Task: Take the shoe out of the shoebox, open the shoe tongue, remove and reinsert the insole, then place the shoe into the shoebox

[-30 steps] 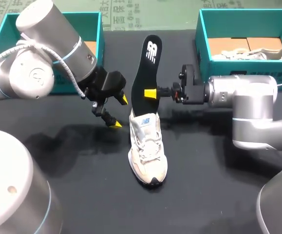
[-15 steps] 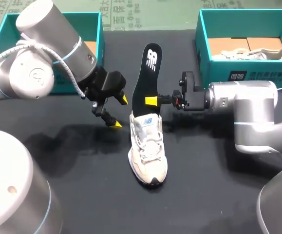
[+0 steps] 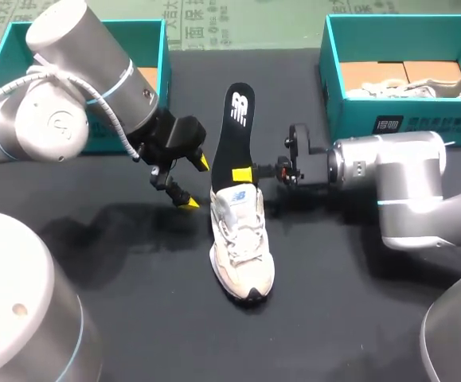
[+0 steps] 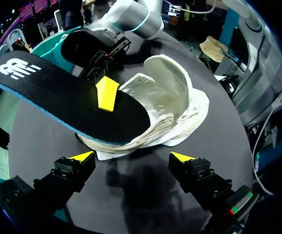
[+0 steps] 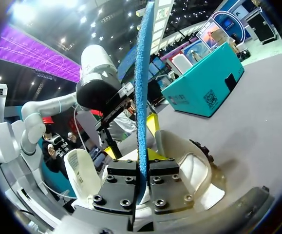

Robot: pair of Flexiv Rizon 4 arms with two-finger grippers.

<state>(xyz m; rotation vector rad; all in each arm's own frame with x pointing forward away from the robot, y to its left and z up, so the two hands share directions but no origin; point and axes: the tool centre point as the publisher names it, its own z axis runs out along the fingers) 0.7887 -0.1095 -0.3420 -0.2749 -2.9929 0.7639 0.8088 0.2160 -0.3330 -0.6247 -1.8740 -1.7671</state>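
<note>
A white sneaker (image 3: 242,251) lies on the black table, toe toward the front edge. The black insole (image 3: 232,131) slants up out of its heel opening, its lower end inside the shoe. My right gripper (image 3: 244,173) is shut on the insole's edge just above the collar; in the right wrist view the blue-edged insole (image 5: 143,73) runs straight up from the closed fingers over the sneaker (image 5: 189,170). My left gripper (image 3: 192,183) hangs open just left of the shoe's heel. In the left wrist view the insole (image 4: 63,95) and sneaker (image 4: 172,105) lie ahead of the open left gripper (image 4: 133,157).
A teal shoebox (image 3: 349,87) at the back right holds another white shoe (image 3: 413,86). A second teal shoebox (image 3: 152,48) stands at the back left, partly behind my left arm. The teal box (image 5: 204,85) also shows in the right wrist view.
My right gripper has carried the insole down and slightly left, sinking its lower end deeper into the sneaker. The left arm has not moved.
</note>
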